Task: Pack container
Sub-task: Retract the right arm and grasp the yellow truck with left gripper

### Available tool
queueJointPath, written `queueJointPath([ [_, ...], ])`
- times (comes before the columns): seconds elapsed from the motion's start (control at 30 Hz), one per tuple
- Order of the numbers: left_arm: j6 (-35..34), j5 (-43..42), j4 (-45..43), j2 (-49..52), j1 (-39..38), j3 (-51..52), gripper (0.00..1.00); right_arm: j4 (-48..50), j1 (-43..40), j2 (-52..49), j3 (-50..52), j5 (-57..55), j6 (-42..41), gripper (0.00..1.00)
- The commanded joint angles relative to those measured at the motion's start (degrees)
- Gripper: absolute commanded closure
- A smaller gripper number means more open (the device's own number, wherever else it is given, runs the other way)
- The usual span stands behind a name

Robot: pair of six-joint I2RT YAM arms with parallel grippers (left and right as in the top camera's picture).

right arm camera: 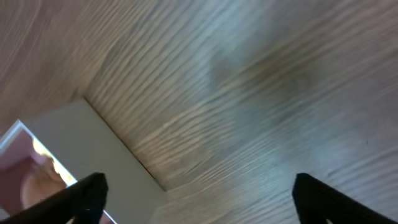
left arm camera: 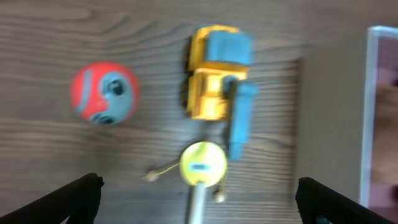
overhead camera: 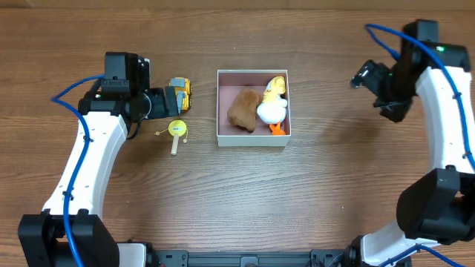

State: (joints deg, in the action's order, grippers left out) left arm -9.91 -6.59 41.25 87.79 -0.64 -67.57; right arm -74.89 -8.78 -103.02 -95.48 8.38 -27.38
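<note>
The container (overhead camera: 252, 139) is a square white-walled box with a pink inside at the table's middle. It holds a brown plush (overhead camera: 243, 110) and a white-and-yellow duck (overhead camera: 272, 104). My left gripper (overhead camera: 159, 102) is open and empty, hovering left of the container. In the left wrist view my left gripper (left arm camera: 199, 199) spans a yellow rattle drum (left arm camera: 203, 165), with a yellow-and-blue truck (left arm camera: 217, 78) and a red-and-blue ball (left arm camera: 104, 93) beyond it. The container's wall (left arm camera: 379, 93) shows at the right edge. My right gripper (overhead camera: 369, 78) is open and empty, raised right of the container (right arm camera: 93, 155).
In the overhead view the truck (overhead camera: 179, 93) and the rattle drum (overhead camera: 177, 131) lie on the wooden table left of the container. The ball is hidden under my left arm there. The right gripper (right arm camera: 199, 193) has bare wood under it.
</note>
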Motion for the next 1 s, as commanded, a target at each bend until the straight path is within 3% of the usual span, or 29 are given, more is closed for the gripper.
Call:
queueJointPath([
  [0.0,0.81,-5.46,-0.39,0.44,0.07,-2.80,0.00,0.00,-1.44,0.70,-0.92,2.23,-0.33,0.00],
  [0.13,2.69,-2.51,6.32,4.83,-0.74,-11.61,0.01,0.02,-1.57,0.70,-0.92,2.21,-0.33,0.00],
  [0.2,4.50,-1.60,11.04,8.35,-1.20,-16.90,0.13,0.02,-1.57,0.70,-0.92,2.21,-0.33,0.00],
  [0.23,5.35,-0.85,13.77,10.75,-1.46,-20.00,0.15,0.02,-1.57,0.70,-0.92,2.21,-0.31,0.00],
  [0.43,8.68,2.56,26.08,26.49,-3.76,-36.57,0.11,0.02,-1.57,0.70,-0.92,2.21,-0.33,0.00],
  [0.57,8.66,2.49,25.24,31.08,-4.48,-37.81,0.18,0.02,-1.57,0.70,-0.92,2.21,-0.33,0.00],
  [0.77,8.66,3.10,23.06,35.58,-6.93,-37.81,0.18,0.02,-1.57,0.70,-0.92,2.21,-0.33,0.00],
  [0.97,3.43,7.23,21.84,39.21,-7.80,-37.81,0.21,0.02,-1.57,0.70,-0.92,2.21,-0.31,0.00],
])
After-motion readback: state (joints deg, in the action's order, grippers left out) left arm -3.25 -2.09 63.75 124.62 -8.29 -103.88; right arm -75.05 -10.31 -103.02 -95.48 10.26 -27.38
